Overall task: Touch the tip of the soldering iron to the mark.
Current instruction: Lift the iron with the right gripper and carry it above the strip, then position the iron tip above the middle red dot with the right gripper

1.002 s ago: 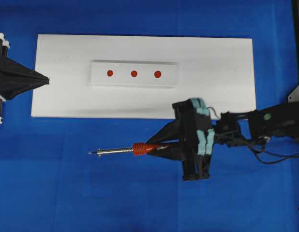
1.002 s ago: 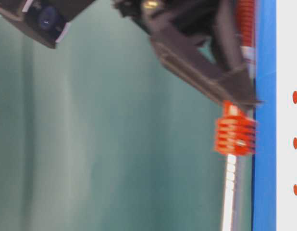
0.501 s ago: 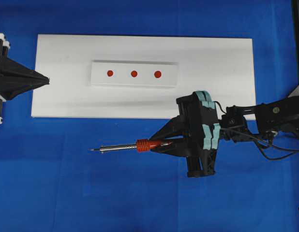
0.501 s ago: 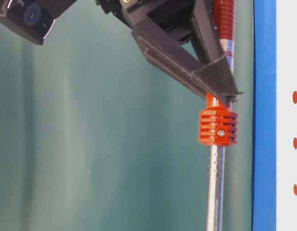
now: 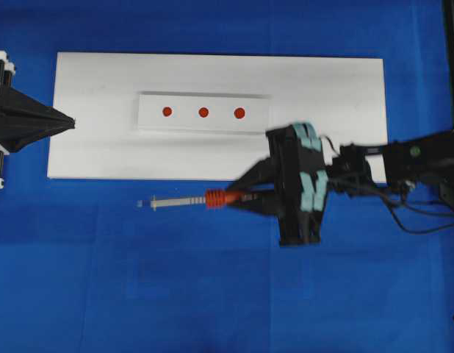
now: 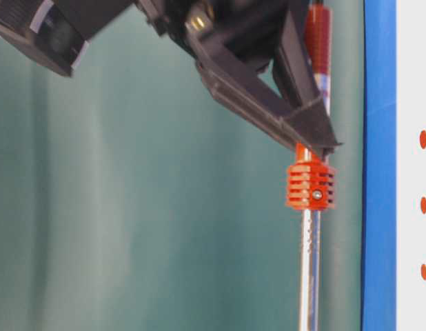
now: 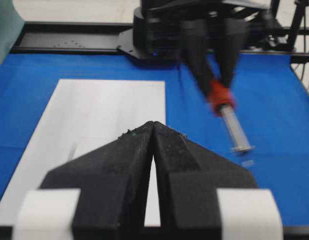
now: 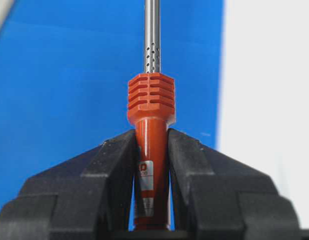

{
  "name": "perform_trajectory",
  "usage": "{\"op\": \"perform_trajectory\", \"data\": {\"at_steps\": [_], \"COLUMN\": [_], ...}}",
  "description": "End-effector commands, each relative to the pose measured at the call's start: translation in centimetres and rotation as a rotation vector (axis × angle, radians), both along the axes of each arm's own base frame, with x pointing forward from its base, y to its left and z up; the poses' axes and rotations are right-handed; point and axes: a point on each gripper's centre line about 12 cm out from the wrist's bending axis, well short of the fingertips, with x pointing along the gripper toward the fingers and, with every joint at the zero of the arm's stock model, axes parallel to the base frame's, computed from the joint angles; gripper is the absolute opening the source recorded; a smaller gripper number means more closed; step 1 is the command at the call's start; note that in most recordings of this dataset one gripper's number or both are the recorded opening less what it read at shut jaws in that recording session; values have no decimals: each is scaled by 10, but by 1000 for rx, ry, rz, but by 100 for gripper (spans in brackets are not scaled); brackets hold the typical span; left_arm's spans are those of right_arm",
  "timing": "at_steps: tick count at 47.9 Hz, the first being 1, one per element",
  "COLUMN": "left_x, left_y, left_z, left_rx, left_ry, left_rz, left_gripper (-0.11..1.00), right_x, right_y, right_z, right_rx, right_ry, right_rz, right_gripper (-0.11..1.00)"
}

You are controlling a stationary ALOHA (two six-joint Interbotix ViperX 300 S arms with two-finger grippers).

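My right gripper point(image 5: 239, 197) is shut on the red-orange handle of the soldering iron point(image 5: 214, 198), which hangs above the blue table just in front of the white board. Its silver shaft points left, and the tip is blurred. In the right wrist view both fingers point(image 8: 187, 150) clamp the soldering iron point(image 8: 150, 100) below its ribbed collar. The mark point(image 5: 203, 112) is the middle of three red dots on the white block point(image 5: 184, 122), well apart from the tip. My left gripper point(image 5: 71, 122) is shut and holds nothing at the board's left edge; in its own view it point(image 7: 153, 124) faces the soldering iron point(image 7: 222, 102).
The white block lies on a large white board point(image 5: 330, 103) over a blue table surface. A black frame point(image 5: 453, 59) runs along the right edge. Cables point(image 5: 422, 224) trail from the right arm. The two outer red dots flank the mark.
The right gripper has carried the soldering iron toward the white board's front edge, keeping the shaft pointed left. The left gripper has not moved.
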Motion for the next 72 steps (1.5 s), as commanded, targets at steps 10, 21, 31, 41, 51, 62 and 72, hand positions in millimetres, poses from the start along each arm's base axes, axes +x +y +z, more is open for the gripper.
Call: {"op": "perform_trajectory", "data": {"at_steps": [10,21,31,41,51,62,72], "left_x": [2,2,2,2,2,2,2], "left_y": [0,0,0,0,0,0,1], "left_z": [3,2,2,1,1,1,1], "left_rx": [3,3,3,5,5,6,6], "left_ry": [-9,-8,-6,-3,-3,-5,-3], "left_rz": [1,1,0,1,1,1,4], "left_gripper": [0,0,0,0,0,0,0], "right_x": [4,0,8,14,5,-4,-3], "right_y": [-67,-119,-136,-143,-149,-154,-156], "right_z": [14,14,14,13,2,-4,-2], "right_rx": [-141,-239,-277,-289,-255,-226,-231], "right_ry": [8,83,152,189,302,380,379], "right_rz": [-91,-153,-143,-131,-118,-116,-115], "right_gripper": [6,6,6,6,6,6,6]}}
